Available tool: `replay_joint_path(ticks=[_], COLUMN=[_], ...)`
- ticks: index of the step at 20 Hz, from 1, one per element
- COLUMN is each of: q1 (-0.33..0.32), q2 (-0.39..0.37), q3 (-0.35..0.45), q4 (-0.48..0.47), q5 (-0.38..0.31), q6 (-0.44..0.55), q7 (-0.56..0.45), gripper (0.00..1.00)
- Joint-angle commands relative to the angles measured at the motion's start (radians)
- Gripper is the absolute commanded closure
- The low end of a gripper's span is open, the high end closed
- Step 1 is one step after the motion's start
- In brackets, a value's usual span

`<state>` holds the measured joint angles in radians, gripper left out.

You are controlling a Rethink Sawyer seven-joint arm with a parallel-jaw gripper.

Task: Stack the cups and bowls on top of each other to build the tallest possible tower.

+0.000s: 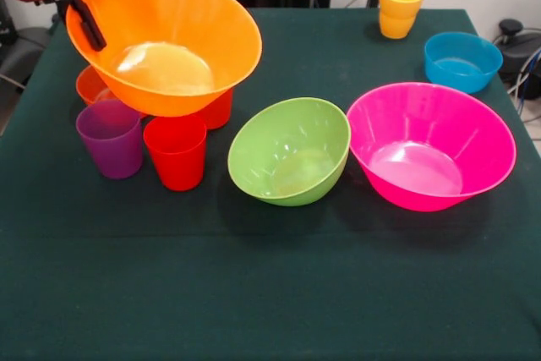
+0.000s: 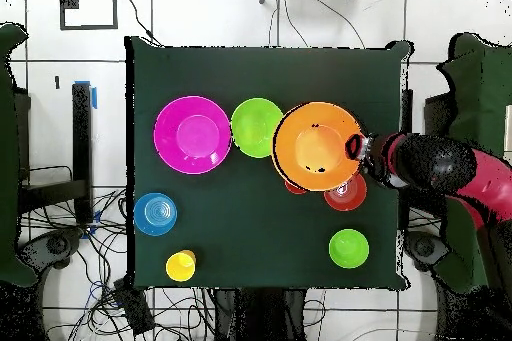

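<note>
My gripper (image 1: 95, 38) is shut on the rim of the large yellow-orange bowl (image 1: 165, 44) at the far left and holds it tilted, one finger inside the wall. Below it stand the purple cup (image 1: 112, 137), the red cup (image 1: 176, 151), a red-orange cup (image 1: 218, 112) and the small orange bowl (image 1: 89, 84). I cannot tell whether the big bowl touches them. From overhead the gripper (image 2: 355, 147) is at the right rim of the big bowl (image 2: 318, 145). The medium green bowl (image 1: 290, 151) lies tilted beside the pink bowl (image 1: 431, 145).
The small blue bowl (image 1: 462, 61) and the yellow cup (image 1: 401, 8) stand at the far right. The small green bowl (image 2: 348, 248) shows only from overhead, near the robot's side of the table (image 2: 260, 247). Cables lie on the floor round the table.
</note>
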<state>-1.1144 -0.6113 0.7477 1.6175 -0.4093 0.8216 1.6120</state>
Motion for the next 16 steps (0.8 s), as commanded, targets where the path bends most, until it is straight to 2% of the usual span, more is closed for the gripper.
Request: replay_joint_path(ticks=[1,7,16], q1=[0.034,0.034,0.018], q2=[0.063,0.100,0.109], q3=[-0.055,-0.060,-0.053], q4=[-0.048,-0.117,-0.118], q5=[0.017,0.009,0.004], q6=[0.008,0.038,0.038], q7=[0.016,-0.019,-0.040], gripper=[1.00,1.00,1.00])
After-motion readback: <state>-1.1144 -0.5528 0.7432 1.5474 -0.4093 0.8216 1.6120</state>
